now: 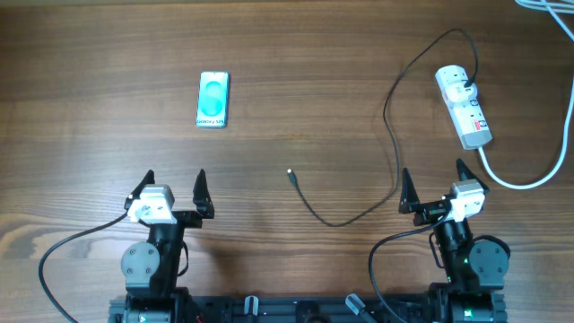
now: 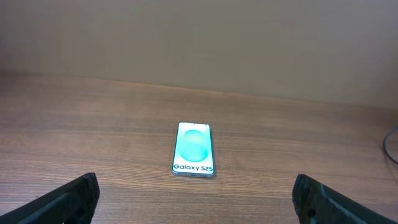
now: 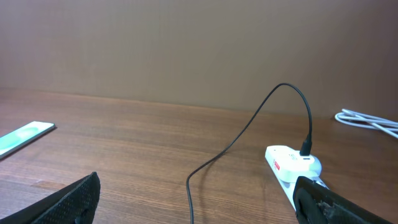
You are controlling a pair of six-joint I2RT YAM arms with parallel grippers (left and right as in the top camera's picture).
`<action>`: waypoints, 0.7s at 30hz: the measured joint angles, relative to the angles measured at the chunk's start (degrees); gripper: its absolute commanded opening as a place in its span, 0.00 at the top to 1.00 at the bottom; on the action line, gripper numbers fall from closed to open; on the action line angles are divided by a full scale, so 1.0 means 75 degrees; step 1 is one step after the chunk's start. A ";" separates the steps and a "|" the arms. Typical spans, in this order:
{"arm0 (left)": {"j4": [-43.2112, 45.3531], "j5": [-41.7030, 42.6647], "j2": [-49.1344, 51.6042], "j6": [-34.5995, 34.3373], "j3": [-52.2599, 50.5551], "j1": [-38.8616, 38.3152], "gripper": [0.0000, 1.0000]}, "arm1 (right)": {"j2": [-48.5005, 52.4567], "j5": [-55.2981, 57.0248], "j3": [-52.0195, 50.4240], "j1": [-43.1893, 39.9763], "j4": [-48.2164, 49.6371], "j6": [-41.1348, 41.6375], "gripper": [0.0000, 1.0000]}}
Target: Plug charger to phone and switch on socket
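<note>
Wooden surface (image 1: 90, 90), seen from overhead.

- Socket (image 1: 464, 106): white strip lying flat at the far right, small red marks on top. A thick white cord (image 1: 529, 179) trails from its near end and loops away to the right.
- Charger (image 1: 387, 112): its white adapter (image 1: 459, 90) is seated on the socket's far half. The thin black cable arcs up and left from the adapter, runs back toward the arms, then curls left of the socket. Its metal-tipped plug (image 1: 291, 174) lies loose on the wood, well left of the socket and touching nothing.
- Phone (image 1: 213, 99): well left of the socket, beyond the plug, flat with its screen up, lit teal, "Galaxy S25" legible. Nothing is plugged into it.
- Left gripper (image 1: 174, 177): far left of the socket, nearer than the phone, jaws spread wide and empty.
- Right gripper (image 1: 432, 170): just nearer than the socket, jaws wide apart, holding nothing.
- Switch position on the socket: too small to read, possibly off.
</note>
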 measured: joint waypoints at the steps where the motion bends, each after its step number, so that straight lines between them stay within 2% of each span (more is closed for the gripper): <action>1: 0.0000 0.0000 0.0000 0.0000 0.0000 0.0000 0.00 | 0.0000 0.0000 0.0000 0.0000 0.0000 0.0000 0.00; 21: 0.0003 0.0000 0.0000 0.0000 0.0000 0.0000 0.00 | 0.0000 0.0000 0.0000 0.0000 0.0000 0.0003 0.00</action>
